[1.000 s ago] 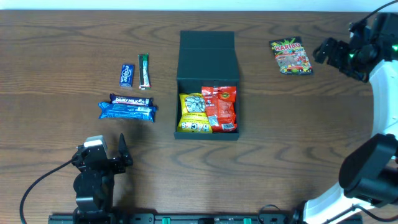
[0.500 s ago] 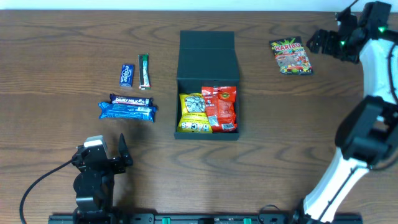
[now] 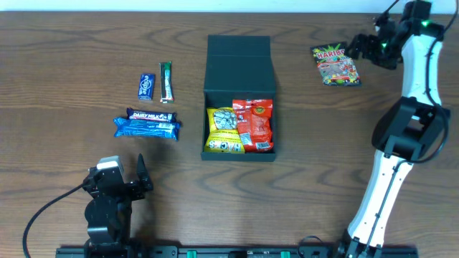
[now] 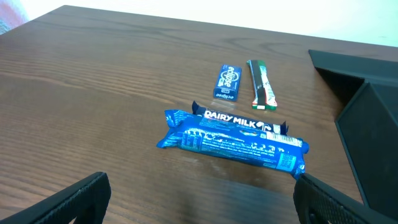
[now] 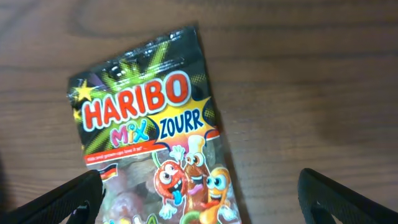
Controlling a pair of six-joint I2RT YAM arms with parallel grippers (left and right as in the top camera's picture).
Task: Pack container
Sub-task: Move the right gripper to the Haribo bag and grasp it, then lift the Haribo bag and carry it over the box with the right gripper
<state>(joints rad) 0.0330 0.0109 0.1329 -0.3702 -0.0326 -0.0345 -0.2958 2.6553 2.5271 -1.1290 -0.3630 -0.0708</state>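
Note:
The dark teal container (image 3: 239,68) stands open at the table's middle, its flap lid laid back. A yellow packet (image 3: 223,130) and a red packet (image 3: 253,124) lie inside. Its edge shows in the left wrist view (image 4: 367,118). A Haribo bag (image 3: 335,65) lies at the back right; my right gripper (image 3: 361,49) hovers open just right of and above it, the bag between its fingers in the right wrist view (image 5: 155,149). My left gripper (image 3: 136,179) is open and empty near the front left, facing a blue Dairy Milk bar (image 4: 233,140).
Left of the container lie the blue Dairy Milk bar (image 3: 131,113), a small blue gum pack (image 3: 146,87) and a thin green stick packet (image 3: 166,82). The gum pack (image 4: 228,82) and stick packet (image 4: 261,92) also show in the left wrist view.
My right arm has swung from the far right edge leftward toward the Haribo bag. The left arm and all packets have not moved.

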